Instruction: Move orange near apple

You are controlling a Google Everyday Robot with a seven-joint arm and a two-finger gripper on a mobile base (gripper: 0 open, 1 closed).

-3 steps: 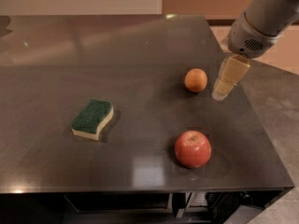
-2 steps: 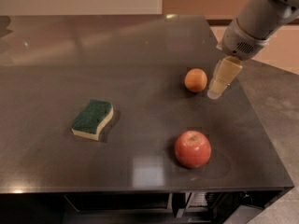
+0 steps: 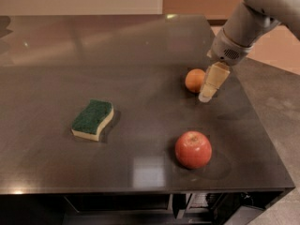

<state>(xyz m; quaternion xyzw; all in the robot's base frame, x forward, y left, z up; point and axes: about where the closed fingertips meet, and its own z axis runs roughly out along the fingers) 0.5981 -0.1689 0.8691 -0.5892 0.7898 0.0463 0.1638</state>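
Orange (image 3: 193,80) far right on the worktop (image 3: 117,55), apple (image 3: 193,149) nearer
Sponge (image 3: 93,119) at left, then the fruit, then the hand (image 3: 207,93) just right of the orange (open or closed, can't tell). Orange's probably light, firm, rolly: grip across its middle.

The end effector (image 3: 206,95) sits just beside the orange (image 3: 193,80), open tabletop (image 3: 140,69) between orange and apple (image 3: 193,149).

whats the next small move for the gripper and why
Probably nudge the gripper left in the picture, over the small round matte orange: it hangs just off the fruit's right side, not around it, and the orange lies well apart from the round red apple.
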